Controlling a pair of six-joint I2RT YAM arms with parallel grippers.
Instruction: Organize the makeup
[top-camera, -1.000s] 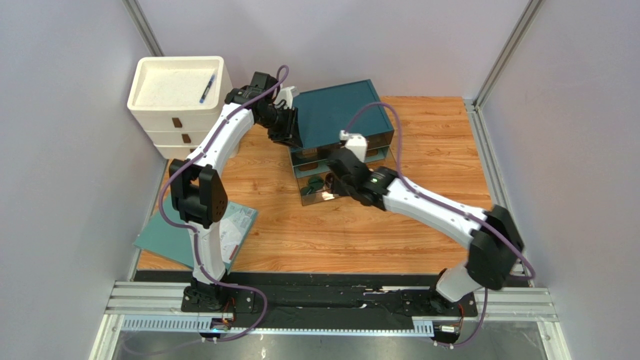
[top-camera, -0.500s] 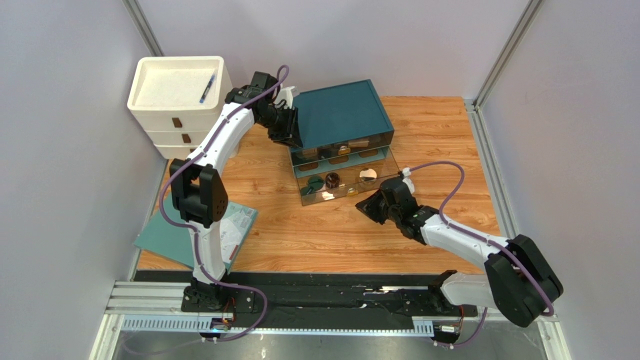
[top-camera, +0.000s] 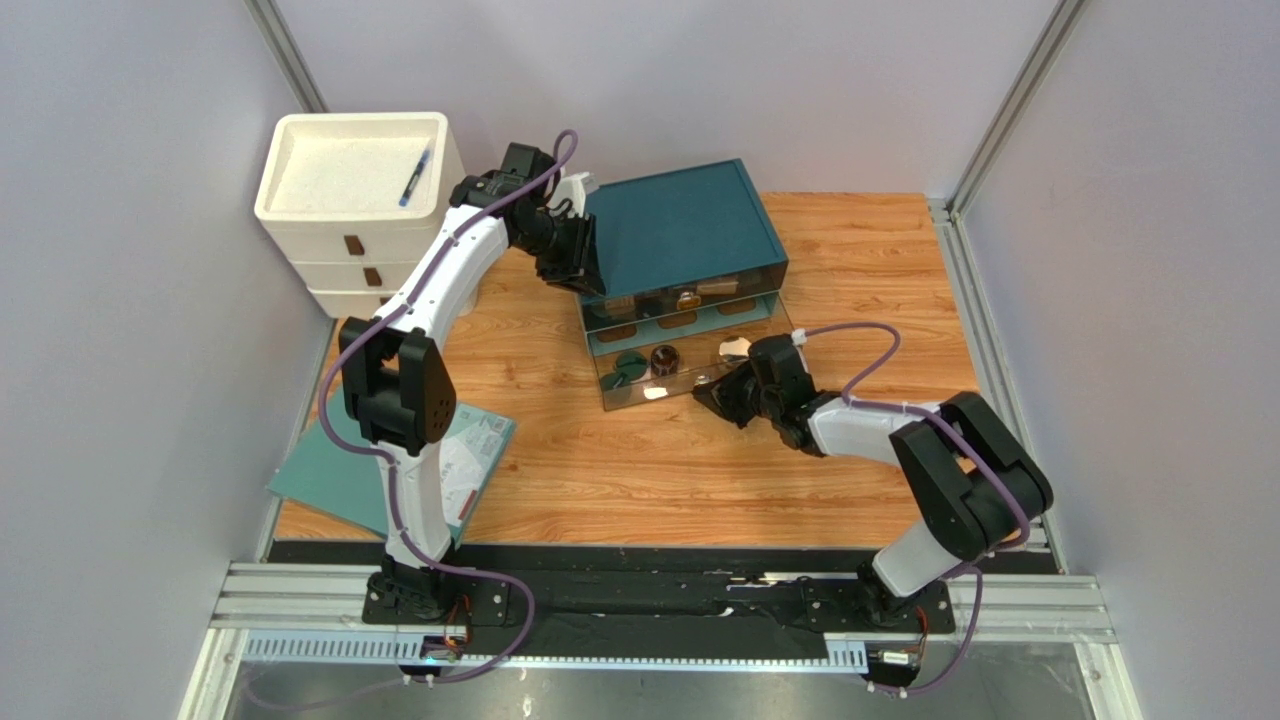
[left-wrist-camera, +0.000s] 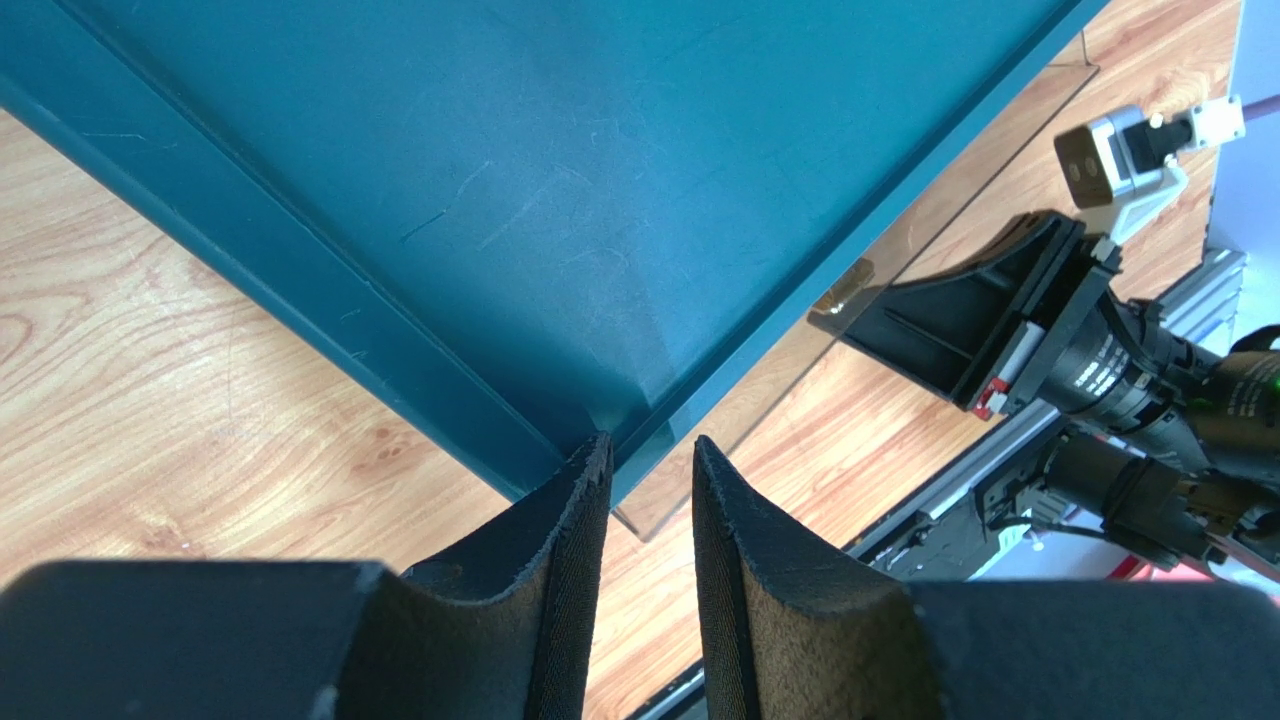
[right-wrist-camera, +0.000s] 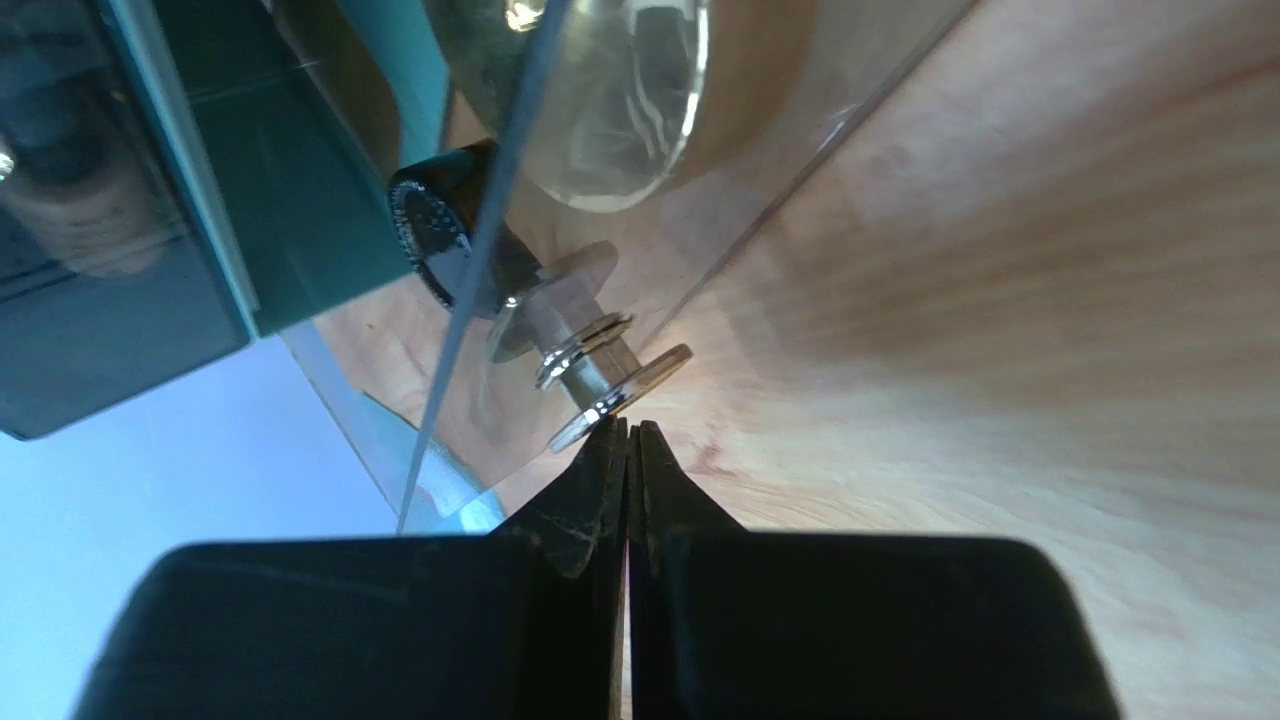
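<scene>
The teal organiser box (top-camera: 684, 225) stands mid-table with its clear bottom drawer (top-camera: 616, 395) pulled out. In the drawer lie a dark green disc (top-camera: 631, 365), a black round jar (top-camera: 664, 357) and a gold-rimmed compact (top-camera: 733, 348). Tan items (top-camera: 688, 300) show behind the upper drawer fronts. My right gripper (top-camera: 715, 395) is low at the drawer's front. In the right wrist view it (right-wrist-camera: 628, 428) is shut and empty, its tips at the drawer's silver knob (right-wrist-camera: 594, 360). My left gripper (left-wrist-camera: 649, 447) is partly open, its tips at the box's near left corner (left-wrist-camera: 601, 420).
A white drawer unit (top-camera: 358, 188) at the back left has a blue pen (top-camera: 413, 177) on top. A teal booklet (top-camera: 394, 465) lies at the front left beside the left arm's base. Grey walls enclose the wooden table (top-camera: 676, 480).
My right gripper drew back from the drawer, uncovering the compact, and shut. It then moved in low at the drawer's front. The left arm has not moved.
</scene>
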